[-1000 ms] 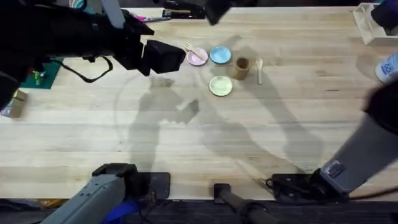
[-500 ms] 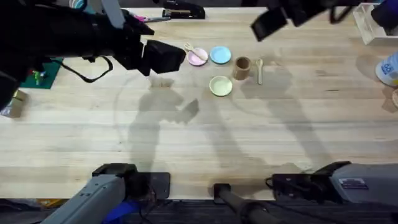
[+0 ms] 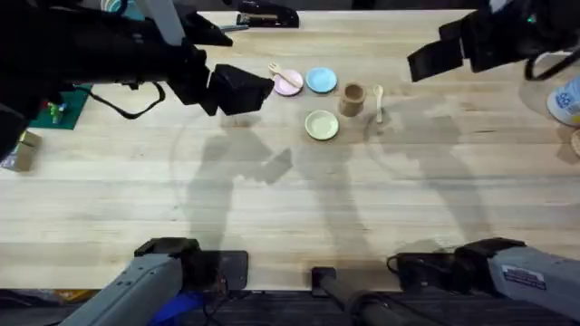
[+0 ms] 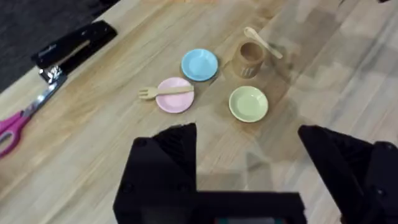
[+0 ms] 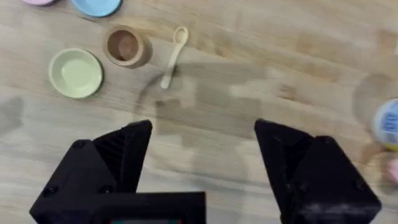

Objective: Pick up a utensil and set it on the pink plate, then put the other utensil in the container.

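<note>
Your light wooden table (image 3: 299,208) carries every item, clustered toward its far middle. Your left arm, large and dark, stretches in from the far left, and its black left gripper (image 4: 249,155) hovers above the table just left of the cluster with its fingers spread wide and nothing between them. Your right arm reaches in from the far right, and its black right gripper (image 5: 202,158) also hangs above the table with its fingers spread wide and empty, to the right of the cluster.

Of the three small round plates, the pale pink plate (image 4: 177,99) lies nearest your left gripper, the light blue plate (image 4: 199,64) just beside it, and the pale yellow plate (image 5: 75,73) on the near side of the group. The small brown wooden cylindrical container (image 5: 126,46) stands upright right of the blue plate and beside the yellow one, open and with nothing seen inside.

The slim pale wooden fork (image 4: 166,92) lies across the pink plate, its tines overhanging the rim on the side away from the blue plate. The small pale wooden spoon (image 5: 173,55) lies flat on the table just right of the container, apart from both grippers, its bowl pointing to the far edge.
</note>
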Controlling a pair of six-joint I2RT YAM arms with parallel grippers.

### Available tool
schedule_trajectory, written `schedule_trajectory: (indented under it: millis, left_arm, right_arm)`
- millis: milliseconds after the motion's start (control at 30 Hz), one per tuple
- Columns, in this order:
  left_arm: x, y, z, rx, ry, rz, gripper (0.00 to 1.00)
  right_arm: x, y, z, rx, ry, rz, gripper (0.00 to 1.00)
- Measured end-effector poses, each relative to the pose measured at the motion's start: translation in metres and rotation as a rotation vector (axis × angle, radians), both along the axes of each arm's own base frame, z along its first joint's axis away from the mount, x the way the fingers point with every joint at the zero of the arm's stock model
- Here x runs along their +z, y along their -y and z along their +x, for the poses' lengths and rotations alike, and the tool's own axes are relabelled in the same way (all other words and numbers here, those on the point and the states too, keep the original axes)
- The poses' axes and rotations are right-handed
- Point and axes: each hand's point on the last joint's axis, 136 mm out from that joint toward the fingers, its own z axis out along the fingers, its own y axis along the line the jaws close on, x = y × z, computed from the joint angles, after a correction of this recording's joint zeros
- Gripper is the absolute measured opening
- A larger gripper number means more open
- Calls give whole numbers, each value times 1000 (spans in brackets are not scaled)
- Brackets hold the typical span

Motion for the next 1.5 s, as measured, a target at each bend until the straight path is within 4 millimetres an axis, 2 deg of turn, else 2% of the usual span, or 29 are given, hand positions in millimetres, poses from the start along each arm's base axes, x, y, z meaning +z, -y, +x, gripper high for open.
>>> schedule_trajectory:
  millis: [167,433,600,1000,1200,1500]
  left_arm:
    - [6,10,-6,-93,49,-18,994]
    - [16,22,-15,-210,119,-47,994]
    - [17,24,-16,-229,132,-50,993]
    - [18,24,-17,-236,137,-52,993]
    - [18,24,-17,-236,137,-52,994]
    - [18,24,-17,-236,137,-52,993]
  right_arm:
    - [-12,-6,6,-18,-35,113,997]
    - [-29,2,13,-82,-96,169,998]
    - [-43,1,19,-99,-139,173,997]
    - [-76,-8,50,-173,-161,188,997]
    - [-97,-21,59,-196,-186,159,998]
    - [-124,-20,71,-245,-221,150,998]
